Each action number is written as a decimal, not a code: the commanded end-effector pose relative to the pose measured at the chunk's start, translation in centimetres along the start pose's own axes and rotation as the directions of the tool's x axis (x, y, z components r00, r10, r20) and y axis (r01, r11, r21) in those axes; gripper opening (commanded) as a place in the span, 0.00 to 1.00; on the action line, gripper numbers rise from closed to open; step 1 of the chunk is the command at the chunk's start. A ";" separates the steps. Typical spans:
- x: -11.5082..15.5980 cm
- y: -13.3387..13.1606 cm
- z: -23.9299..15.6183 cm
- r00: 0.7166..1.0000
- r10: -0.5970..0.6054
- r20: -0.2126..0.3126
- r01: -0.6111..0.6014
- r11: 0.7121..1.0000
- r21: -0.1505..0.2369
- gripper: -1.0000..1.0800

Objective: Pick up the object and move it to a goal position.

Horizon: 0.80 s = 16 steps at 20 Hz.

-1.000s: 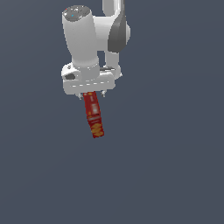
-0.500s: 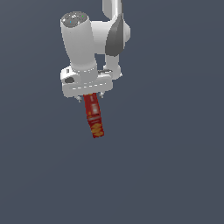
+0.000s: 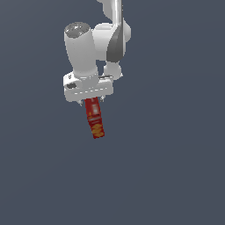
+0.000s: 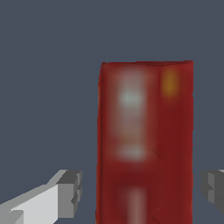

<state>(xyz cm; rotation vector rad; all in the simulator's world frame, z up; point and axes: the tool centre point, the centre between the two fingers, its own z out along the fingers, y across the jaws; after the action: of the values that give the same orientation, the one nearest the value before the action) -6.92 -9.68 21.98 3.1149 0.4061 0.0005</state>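
Red box (image 3: pixel 95 117) stays put as before, arm (image 3: pixel 83 52) rotated slightly

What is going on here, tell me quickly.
A single white robot arm is lowering its open claw toward a slim red box. The box rests below the claw, slightly tilted, with its yellow-orange markings at the lower end. In the wrist view the box sits between the two fingers, though contact with them is not clearly visible. Nothing else shows, only a plain dark background, so no goal spot can be seen.
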 end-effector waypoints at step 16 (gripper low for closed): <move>0.0 0.0 2.8 1.000 -0.002 0.000 0.002 1.000 0.000 0.00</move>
<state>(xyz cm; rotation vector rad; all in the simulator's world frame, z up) -6.92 -9.77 19.33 3.1143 0.4085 0.0008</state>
